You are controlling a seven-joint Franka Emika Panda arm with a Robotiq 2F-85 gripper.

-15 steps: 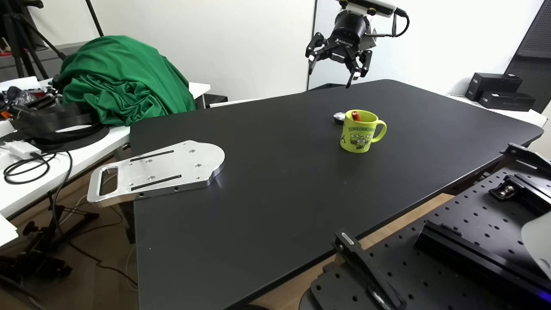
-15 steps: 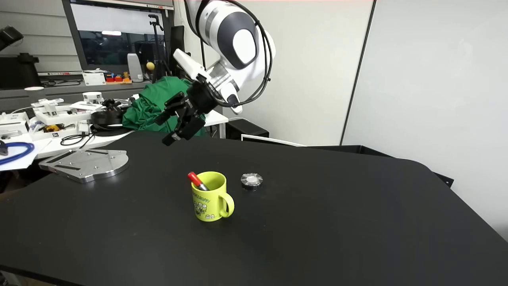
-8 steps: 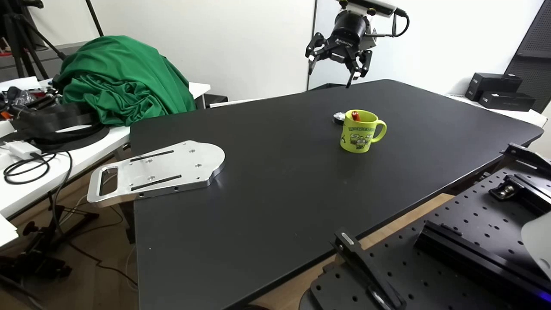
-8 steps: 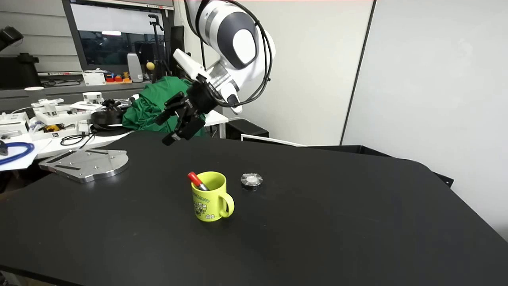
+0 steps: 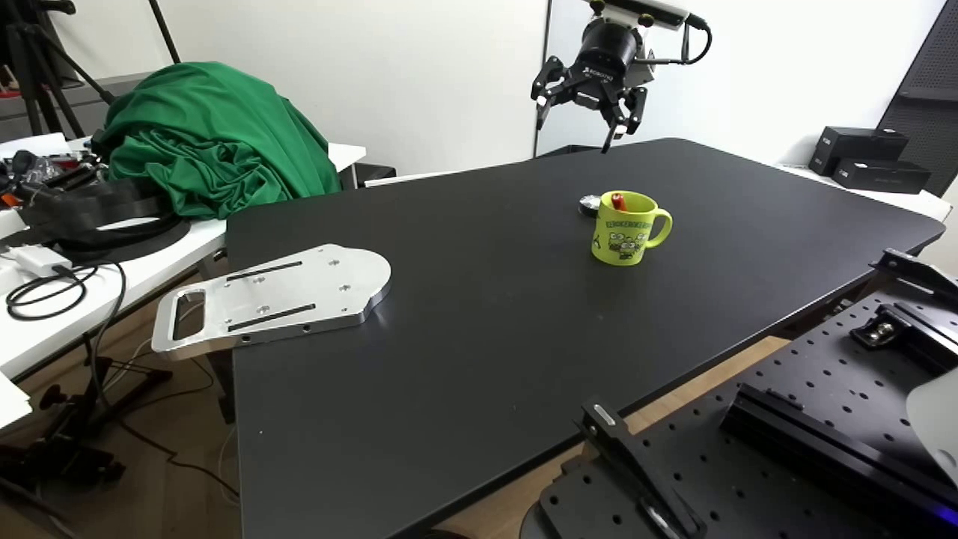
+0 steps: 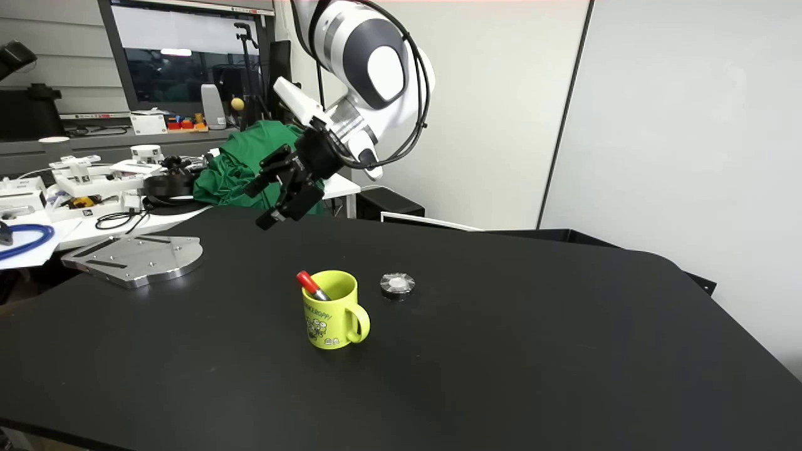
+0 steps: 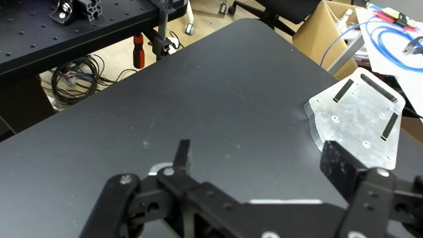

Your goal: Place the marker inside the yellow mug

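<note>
The yellow mug (image 5: pixel 623 238) stands upright on the black table in both exterior views (image 6: pixel 330 321). The marker (image 6: pixel 307 284) leans inside the mug, its red end sticking out over the rim; in an exterior view only its red end (image 5: pixel 618 201) shows. The marker's lower part is hidden by the mug's wall. My gripper (image 5: pixel 573 139) is held in the air, well above and behind the mug, apart from it; it also shows in an exterior view (image 6: pixel 258 207). In the wrist view the fingers (image 7: pixel 256 145) are wide apart with nothing between them. Neither mug nor marker can be made out there.
A small round black object with a shiny top (image 6: pixel 397 284) lies beside the mug. A silver metal plate (image 5: pixel 299 288) lies at the table's edge, also in the wrist view (image 7: pixel 358 122). A green cloth (image 5: pixel 209 142) is heaped beyond the black table (image 5: pixel 419 419).
</note>
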